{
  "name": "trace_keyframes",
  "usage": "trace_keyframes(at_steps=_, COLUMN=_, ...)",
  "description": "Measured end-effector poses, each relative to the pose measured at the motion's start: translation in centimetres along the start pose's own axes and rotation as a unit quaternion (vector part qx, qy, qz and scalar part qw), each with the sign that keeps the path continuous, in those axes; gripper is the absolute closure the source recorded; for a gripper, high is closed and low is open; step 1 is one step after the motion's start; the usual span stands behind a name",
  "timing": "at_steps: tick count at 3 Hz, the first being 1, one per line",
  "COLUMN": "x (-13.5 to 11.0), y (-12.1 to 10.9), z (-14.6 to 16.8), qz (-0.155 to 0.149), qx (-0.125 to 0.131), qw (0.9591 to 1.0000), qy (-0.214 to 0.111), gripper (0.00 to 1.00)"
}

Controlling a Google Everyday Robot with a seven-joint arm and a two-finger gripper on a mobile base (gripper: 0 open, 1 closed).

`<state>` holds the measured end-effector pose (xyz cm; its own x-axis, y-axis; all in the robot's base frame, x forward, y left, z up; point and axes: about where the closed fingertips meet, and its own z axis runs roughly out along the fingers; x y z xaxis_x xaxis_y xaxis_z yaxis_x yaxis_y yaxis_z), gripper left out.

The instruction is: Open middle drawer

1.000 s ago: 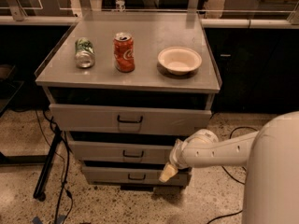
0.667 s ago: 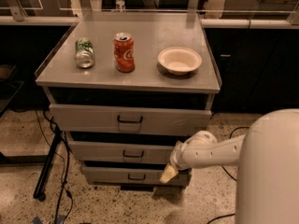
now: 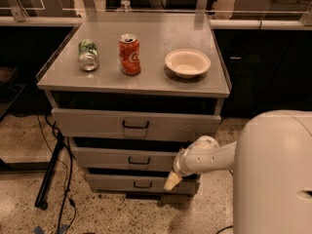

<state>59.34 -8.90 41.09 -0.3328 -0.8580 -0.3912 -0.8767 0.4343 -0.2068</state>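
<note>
The middle drawer [image 3: 107, 158] is the grey front with a small black loop handle [image 3: 139, 161], between a taller top drawer [image 3: 87, 123] and a narrower bottom drawer [image 3: 112, 183]. Its front sits a little back from the top drawer's front, with a dark gap above it. My gripper [image 3: 171, 181] is at the end of the white arm [image 3: 209, 157] that reaches in from the right. It hangs low in front of the right part of the bottom drawer, just below the middle drawer's right end and right of its handle.
On the cabinet top [image 3: 156, 84] there are a green can on its side [image 3: 88, 55], an upright red can [image 3: 129, 54] and a white bowl [image 3: 187, 63]. A black stand leg and cables [image 3: 51, 169] are on the floor at the left. My white body [image 3: 273, 174] fills the lower right.
The gripper has hardly moved and stays by the drawers' right side. My white body takes up more of the right side. The drawers look the same.
</note>
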Motion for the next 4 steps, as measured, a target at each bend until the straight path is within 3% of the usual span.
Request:
trace_keyframes(at_steps=2, x=-0.5, y=2.7, z=2.1, qz=-0.039, qx=-0.03, qw=0.9987, qy=0.016, gripper=0.0)
trace_keyframes(at_steps=3, x=0.0, y=4.7, z=0.5, qz=-0.057, qx=-0.048, qw=0.9969, qy=0.024, gripper=0.0)
trace_keyframes(at_steps=4, x=0.2, y=7.8, z=-3.1, qz=-0.083, qx=-0.072, qw=0.9938, qy=0.015, gripper=0.0)
